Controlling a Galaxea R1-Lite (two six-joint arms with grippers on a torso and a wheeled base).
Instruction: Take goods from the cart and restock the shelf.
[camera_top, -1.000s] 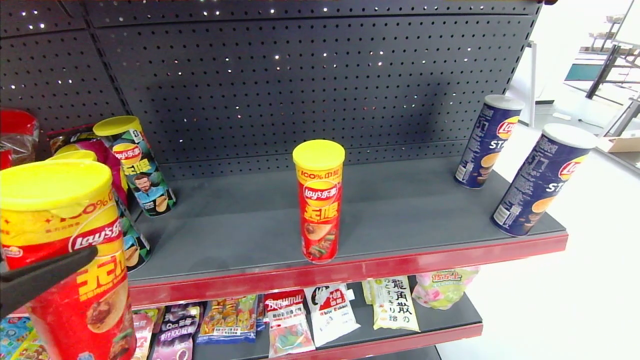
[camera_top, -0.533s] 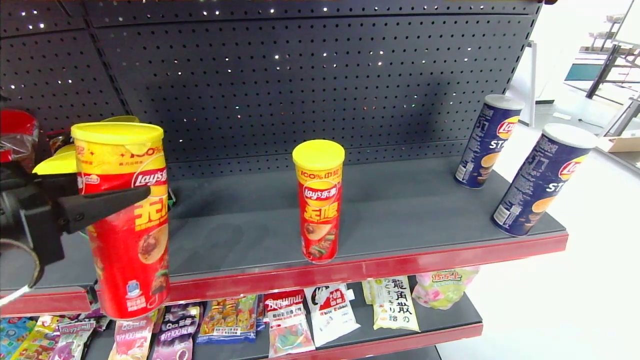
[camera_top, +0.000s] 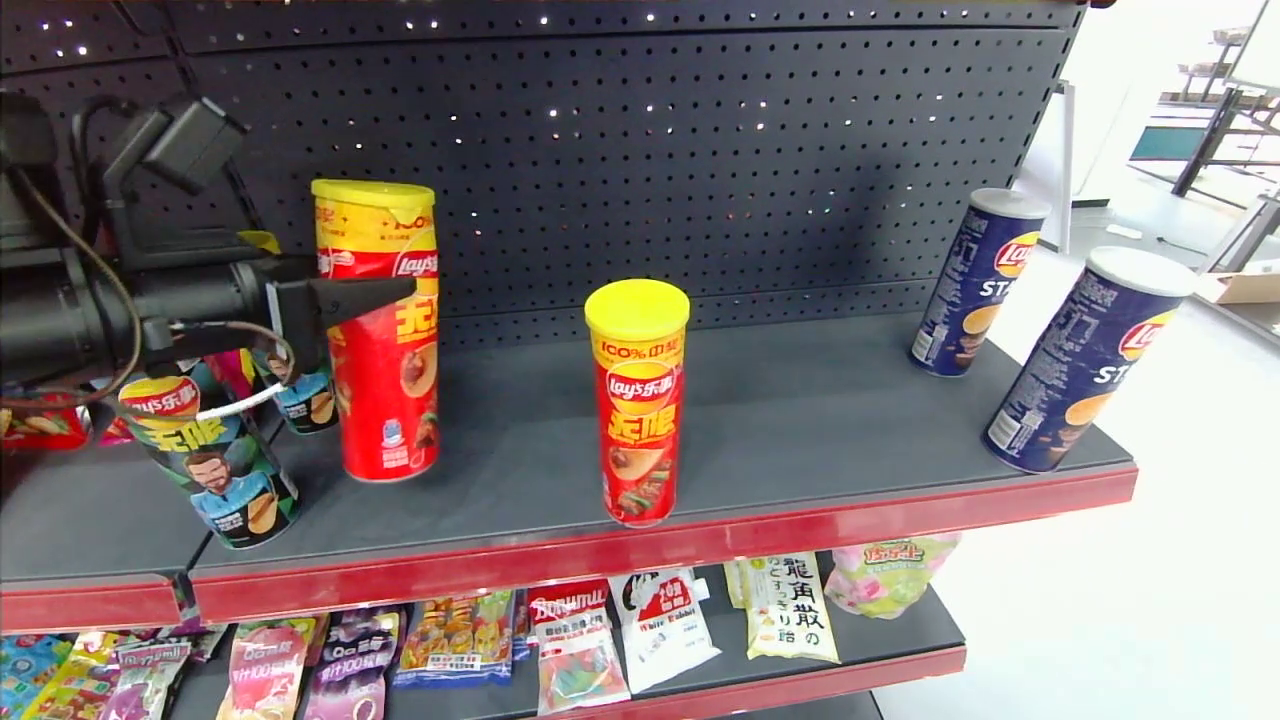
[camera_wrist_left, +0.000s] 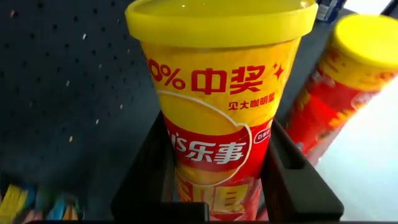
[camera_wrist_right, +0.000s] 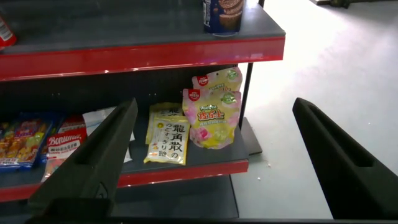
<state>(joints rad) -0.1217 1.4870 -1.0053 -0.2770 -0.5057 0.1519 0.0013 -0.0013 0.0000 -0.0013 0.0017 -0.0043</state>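
Black left gripper (camera_wrist_left: 221, 143), black-and-white cables (camera_top: 245, 400)

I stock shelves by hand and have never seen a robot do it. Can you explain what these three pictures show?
This is a wheeled robot with two arms, each ending in a two-fingered gripper. The wide picture comes from a camera on its head, facing a store shelf. On it stand a middle red can, a back blue can, a front blue can and a dark can at the left. The left gripper is shut on the held red can, which is upright over the shelf. The close-up of that can comes from the left wrist camera. The last picture is from the right wrist: the right gripper is open and empty, facing snack bags on a lower shelf.
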